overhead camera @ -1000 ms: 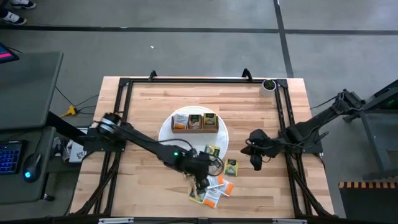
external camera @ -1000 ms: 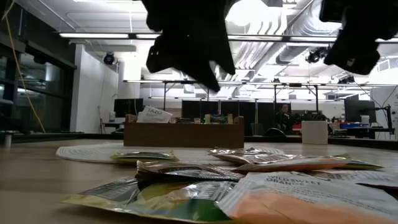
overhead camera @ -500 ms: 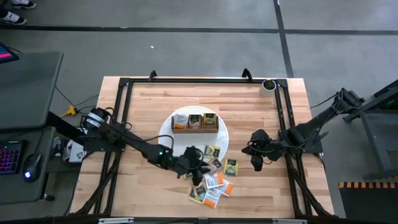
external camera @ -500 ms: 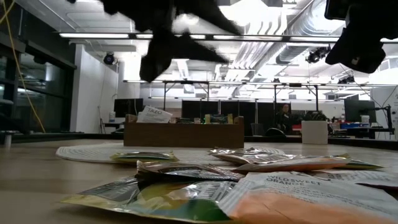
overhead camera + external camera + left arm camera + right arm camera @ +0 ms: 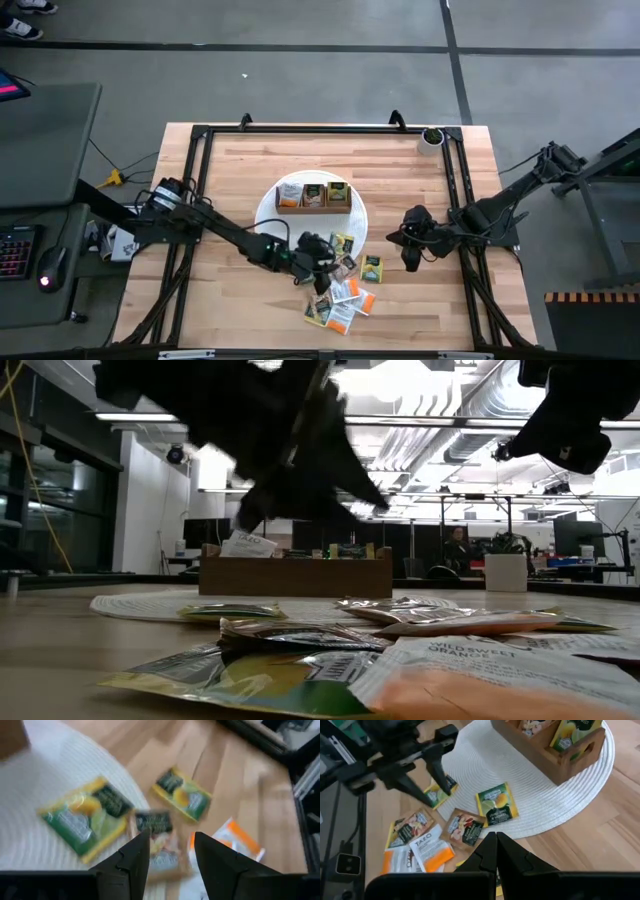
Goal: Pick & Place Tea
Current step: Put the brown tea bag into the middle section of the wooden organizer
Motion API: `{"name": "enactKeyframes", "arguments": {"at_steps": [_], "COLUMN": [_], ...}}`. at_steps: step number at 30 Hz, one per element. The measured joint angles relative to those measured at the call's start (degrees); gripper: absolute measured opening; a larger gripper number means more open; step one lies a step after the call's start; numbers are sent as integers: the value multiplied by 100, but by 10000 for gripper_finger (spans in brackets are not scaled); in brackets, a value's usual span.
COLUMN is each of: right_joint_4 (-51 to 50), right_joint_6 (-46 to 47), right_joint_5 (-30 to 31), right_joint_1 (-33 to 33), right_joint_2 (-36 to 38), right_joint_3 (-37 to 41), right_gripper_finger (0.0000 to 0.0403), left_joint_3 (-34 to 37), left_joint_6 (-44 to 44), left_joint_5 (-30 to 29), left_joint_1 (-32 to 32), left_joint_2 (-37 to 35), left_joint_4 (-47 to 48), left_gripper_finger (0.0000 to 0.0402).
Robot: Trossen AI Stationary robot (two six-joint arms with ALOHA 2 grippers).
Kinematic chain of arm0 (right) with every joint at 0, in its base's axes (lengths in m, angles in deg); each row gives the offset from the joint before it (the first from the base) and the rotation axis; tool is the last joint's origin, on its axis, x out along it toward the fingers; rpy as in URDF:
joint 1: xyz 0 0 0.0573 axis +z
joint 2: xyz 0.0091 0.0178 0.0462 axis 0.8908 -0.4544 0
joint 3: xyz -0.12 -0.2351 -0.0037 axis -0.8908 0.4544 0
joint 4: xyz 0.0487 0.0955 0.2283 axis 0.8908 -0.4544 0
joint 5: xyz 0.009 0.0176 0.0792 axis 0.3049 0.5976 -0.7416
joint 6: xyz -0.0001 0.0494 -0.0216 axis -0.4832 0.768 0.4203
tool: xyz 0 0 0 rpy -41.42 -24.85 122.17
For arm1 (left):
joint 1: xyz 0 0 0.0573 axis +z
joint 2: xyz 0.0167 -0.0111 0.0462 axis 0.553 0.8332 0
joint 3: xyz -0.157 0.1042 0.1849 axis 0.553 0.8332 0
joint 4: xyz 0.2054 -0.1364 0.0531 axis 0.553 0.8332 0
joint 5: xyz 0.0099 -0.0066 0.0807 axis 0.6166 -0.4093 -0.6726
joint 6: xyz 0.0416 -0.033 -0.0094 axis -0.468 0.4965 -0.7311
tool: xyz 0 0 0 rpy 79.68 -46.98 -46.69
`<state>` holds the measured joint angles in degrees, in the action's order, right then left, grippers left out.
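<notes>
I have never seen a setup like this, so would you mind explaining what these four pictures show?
Two dark robot arms work at a wooden table. One picture looks straight down, one looks level across the tabletop, and two come from cameras on the wrists. A white round mat carries a wooden box with tea packets in it, and more tea packets lie loose nearby. The left hand hangs open and empty above the loose packets. The right hand waits shut and empty off to the side.

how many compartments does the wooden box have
3, side by side in one row in the wooden box, which sits on the white round mat. Each seems to hold tea packets.
</notes>
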<state>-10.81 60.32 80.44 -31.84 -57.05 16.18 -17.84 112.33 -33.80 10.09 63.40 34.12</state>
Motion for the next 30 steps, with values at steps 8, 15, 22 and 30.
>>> {"name": "enactKeyframes", "arguments": {"at_steps": [8, 15, 22, 30], "right_joint_4": [39, 68, 70, 70], "right_joint_6": [23, 139, 161, 249], "right_joint_5": [23, 73, 101, 206], "right_joint_1": [0, 0, 0, -2], "right_joint_2": [-2, -2, -2, -2], "right_joint_3": [15, 15, 15, 15], "right_gripper_finger": [0, 0, 0, 0], "left_joint_3": [-338, -413, -408, -401], "left_joint_6": [-1010, -1040, -1060, -1068], "left_joint_5": [-295, -247, -153, -110], "left_joint_1": [-9, -15, -15, -15], "left_joint_2": [340, 530, 549, 555], "left_joint_4": [-67, 285, 423, 539], "left_gripper_finger": [154, 154, 154, 154]}}
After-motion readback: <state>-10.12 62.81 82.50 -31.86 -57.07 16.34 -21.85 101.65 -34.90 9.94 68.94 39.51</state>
